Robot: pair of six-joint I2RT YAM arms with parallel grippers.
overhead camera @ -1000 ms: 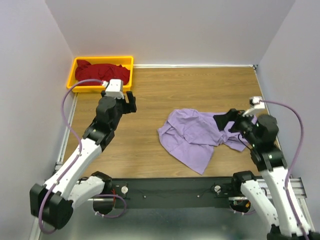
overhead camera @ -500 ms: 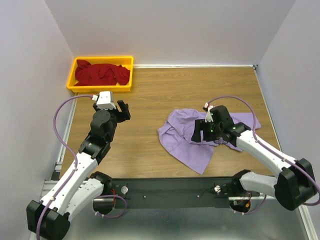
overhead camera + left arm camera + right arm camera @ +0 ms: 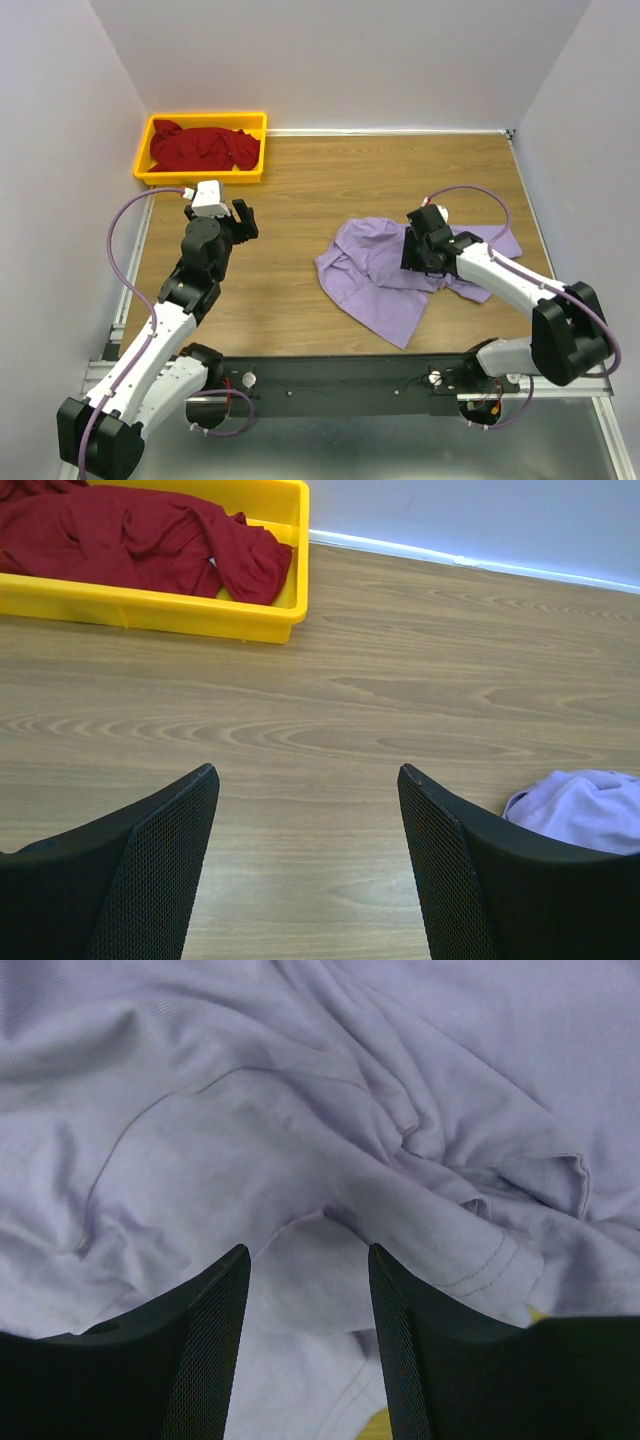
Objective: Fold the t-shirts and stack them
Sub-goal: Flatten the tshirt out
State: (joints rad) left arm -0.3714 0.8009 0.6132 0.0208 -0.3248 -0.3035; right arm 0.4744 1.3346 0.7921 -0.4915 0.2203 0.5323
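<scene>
The lavender shirt point(image 3: 368, 272) is seen crumpled right of the table point(image 3: 300, 190) middle, partly hidden by the right arm. The right gripper point(image 3: 306, 1260) is held with its 2 fingers part-way apart astride a fold (no pinch seen). The red shirt point(image 3: 205, 148) is bunched in the bin point(image 3: 200, 178), its outline unreadable. The left gripper point(image 3: 308, 780) is spread wide above bare wood.

Your left arm point(image 3: 155, 332) and right arm point(image 3: 503, 277) share one build: smooth white shells on the long links, chunky black housings at the joints. A thin purple cable point(image 3: 112, 238) loops along each arm to a small white camera block point(image 3: 208, 196) at the wrist. The fingers point(image 3: 165, 865) are broad, black and tapered, with fine mesh-textured inner faces. Both bases are bolted to a black rail point(image 3: 340, 378).
</scene>
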